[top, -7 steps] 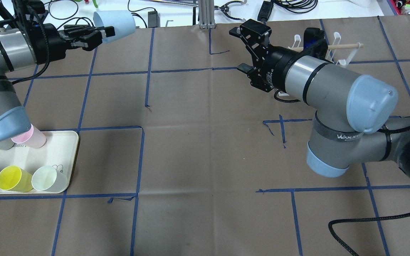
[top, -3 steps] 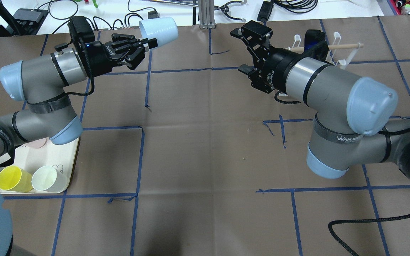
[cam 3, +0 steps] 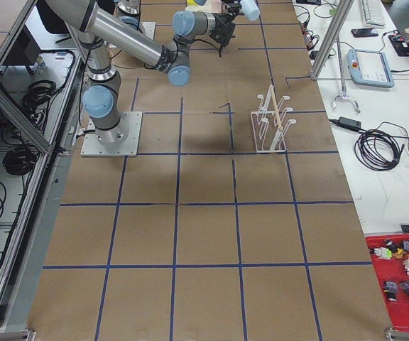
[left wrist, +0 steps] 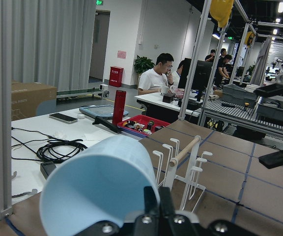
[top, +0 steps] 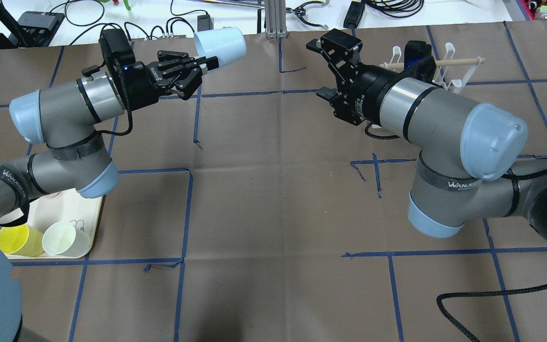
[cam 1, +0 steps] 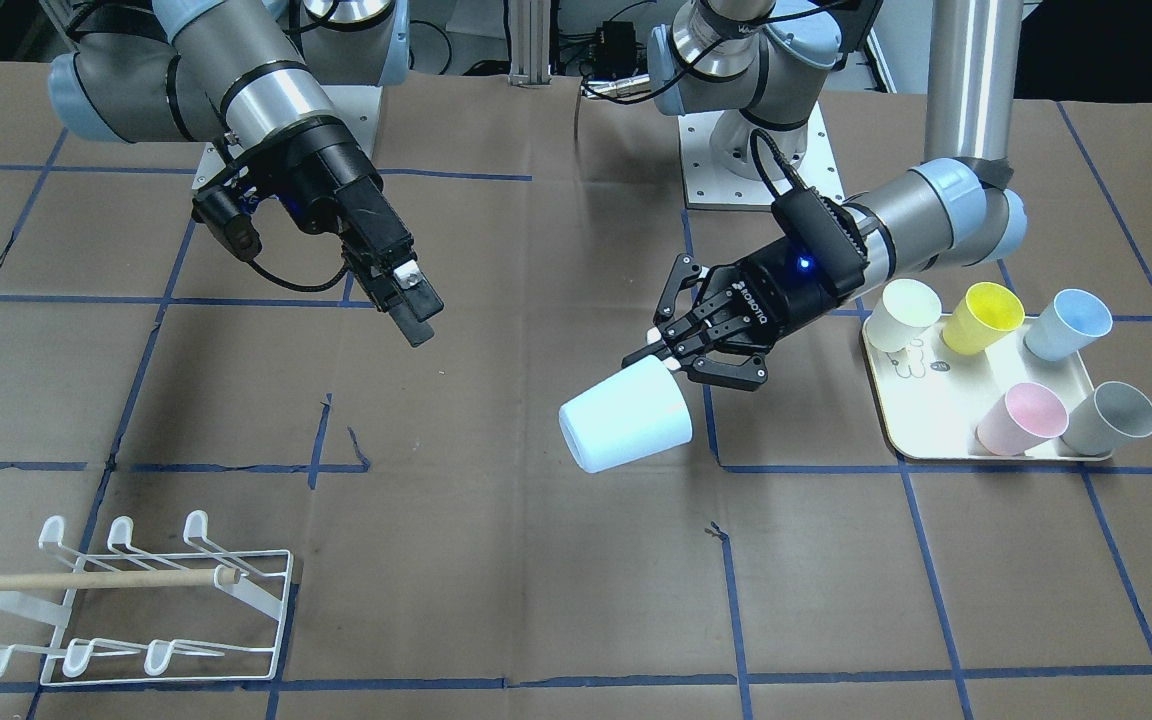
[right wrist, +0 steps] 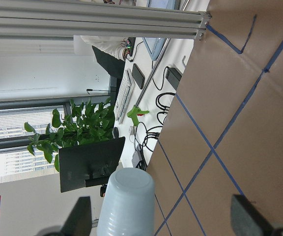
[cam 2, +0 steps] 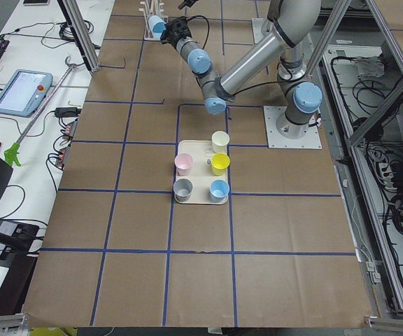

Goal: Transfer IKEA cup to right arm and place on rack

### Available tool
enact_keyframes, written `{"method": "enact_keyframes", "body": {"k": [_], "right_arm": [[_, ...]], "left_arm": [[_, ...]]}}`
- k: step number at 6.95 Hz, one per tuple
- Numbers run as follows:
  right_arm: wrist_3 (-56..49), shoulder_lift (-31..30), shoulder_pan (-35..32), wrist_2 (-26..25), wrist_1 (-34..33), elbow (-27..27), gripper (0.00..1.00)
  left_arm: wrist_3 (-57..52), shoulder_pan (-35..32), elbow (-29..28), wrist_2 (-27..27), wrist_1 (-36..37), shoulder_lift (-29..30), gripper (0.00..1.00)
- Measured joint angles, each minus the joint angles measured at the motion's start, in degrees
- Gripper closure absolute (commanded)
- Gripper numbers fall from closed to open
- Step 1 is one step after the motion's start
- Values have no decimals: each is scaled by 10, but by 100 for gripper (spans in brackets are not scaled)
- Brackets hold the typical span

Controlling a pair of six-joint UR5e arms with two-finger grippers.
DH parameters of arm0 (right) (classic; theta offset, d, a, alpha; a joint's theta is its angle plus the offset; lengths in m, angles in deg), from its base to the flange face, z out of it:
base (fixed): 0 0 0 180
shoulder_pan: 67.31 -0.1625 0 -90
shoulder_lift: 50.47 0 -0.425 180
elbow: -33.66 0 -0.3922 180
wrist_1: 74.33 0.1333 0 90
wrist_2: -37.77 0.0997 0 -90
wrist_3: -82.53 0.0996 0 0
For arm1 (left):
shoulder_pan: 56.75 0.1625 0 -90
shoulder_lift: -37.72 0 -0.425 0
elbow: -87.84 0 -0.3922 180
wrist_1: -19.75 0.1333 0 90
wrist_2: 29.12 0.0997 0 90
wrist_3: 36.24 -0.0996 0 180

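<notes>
Task item: pale-blue cup [cam 1: 626, 428], lying horizontal in the air, clear of the table [cam 1: 576, 600], near the middle of the edge opposite the robot.
Left hand [cam 1: 658, 352]: clamped on the cup's wall at the rim; the closed base points toward the right arm.
Right hand [top: 320, 68]: fingers spread wide, empty, facing the cup's base, well apart from it.
Rack [cam 1: 136, 578]: stands unloaded toward the robot's right, on the far edge.
Tray [cam 1: 936, 425]: toward the table's left end, carrying five other cups [cam 1: 981, 318].
Done: cup is off the tray and presented for hand-over.
Remaining, by judgement: close the gap between the hands, grip with the right hand, release with the left hand, carry to the rack, seat the cup on a prong.
</notes>
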Motion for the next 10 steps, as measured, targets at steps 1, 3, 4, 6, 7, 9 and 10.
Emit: {"method": "enact_keyframes", "body": {"k": [1, 3, 4, 6, 7, 9, 10], "right_arm": [[0, 2, 0, -1, 0, 0, 0], [-1, 2, 0, -4, -1, 0, 1], [-1, 1, -1, -9, -1, -3, 1], [36, -1, -8, -36, -3, -10, 2], [66, 0, -19, -51, -4, -11, 2], [85, 14, -52, -81, -7, -1, 4], [86, 24, -68, -93, -10, 11, 4]], "left_arm": [[23, -9, 7, 2, 30, 1, 94], [36, -23, 9, 4, 46, 2, 94], [37, -27, 9, 5, 47, 2, 94], [38, -30, 9, 6, 48, 3, 93], [39, -34, 8, 10, 48, 3, 93], [42, -44, 8, 26, 48, 3, 93], [42, -46, 8, 29, 48, 2, 93]]}}
